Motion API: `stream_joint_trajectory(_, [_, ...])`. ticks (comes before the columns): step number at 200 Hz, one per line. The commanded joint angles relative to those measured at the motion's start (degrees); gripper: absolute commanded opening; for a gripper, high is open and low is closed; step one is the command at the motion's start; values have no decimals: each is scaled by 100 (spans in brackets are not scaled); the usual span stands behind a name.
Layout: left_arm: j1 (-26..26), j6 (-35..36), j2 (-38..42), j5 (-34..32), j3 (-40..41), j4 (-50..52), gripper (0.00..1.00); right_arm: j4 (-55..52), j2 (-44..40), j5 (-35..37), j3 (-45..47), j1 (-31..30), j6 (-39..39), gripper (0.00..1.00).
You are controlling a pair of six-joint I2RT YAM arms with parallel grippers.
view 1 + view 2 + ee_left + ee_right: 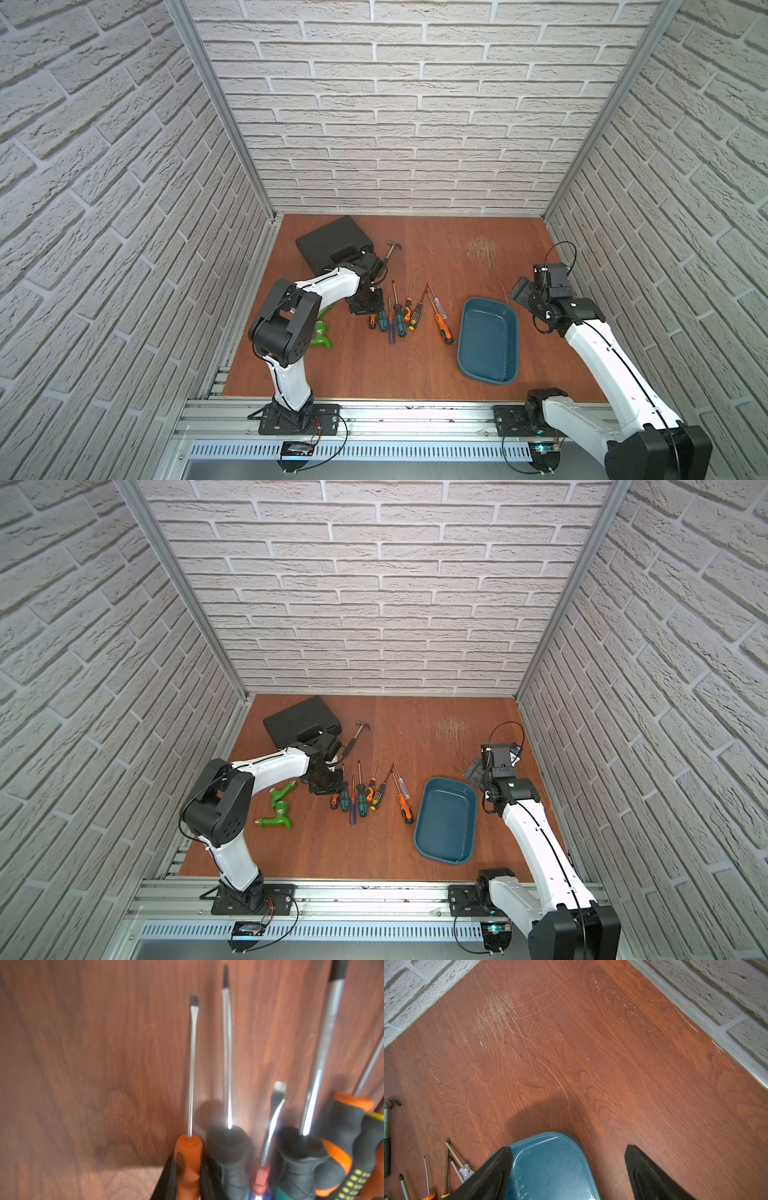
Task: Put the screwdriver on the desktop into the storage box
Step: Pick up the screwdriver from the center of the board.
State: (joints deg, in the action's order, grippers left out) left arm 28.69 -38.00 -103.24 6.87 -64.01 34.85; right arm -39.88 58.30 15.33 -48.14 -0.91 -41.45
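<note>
The step in hand is the pick-up. The left gripper (188, 1169) is closed tight on the handle of the orange-handled screwdriver (188, 1153), its black fingers pressed against both sides. That screwdriver is the nine o'clock end of the row of screwdrivers (399, 316) lying near the middle of the desktop (374, 365), shafts pointing to twelve o'clock, toward the back wall. I cannot tell whether it has left the board yet.

A black-handled screwdriver (230, 1147) lies just beside it, so the lift calls for a straight rise before any sideways travel, or the neighbour may be dragged along.

The box (461, 345) sits at about three o'clock from the held screwdriver, beyond the whole row, and looks empty. The carry therefore has to pass over the other tools, high enough to clear them, then lower and let go inside the rim.

The right gripper (568, 1147) hangs wide open and holds nothing, above the box's one o'clock corner.
</note>
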Motion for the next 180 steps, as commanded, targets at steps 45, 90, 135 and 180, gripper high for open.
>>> stream_joint_trajectory(45, [118, 193, 719, -815, -76, 331, 8, -1491, 422, 36, -314, -23, -20, 82])
stream_joint_trajectory(90, [493, 500, 1042, -1422, -651, 788, 6, -2482, 813, -537, -378, -25, 86, 82])
stream_joint_trajectory(135, [1012, 537, 873, -1552, -1473, 886, 6, -2148, 586, -1063, -13, -32, 413, 74])
stream_joint_trajectory(180, [1670, 764, 150, -1431, -2555, 1012, 6, -1799, 811, -1320, 364, -32, 498, 64])
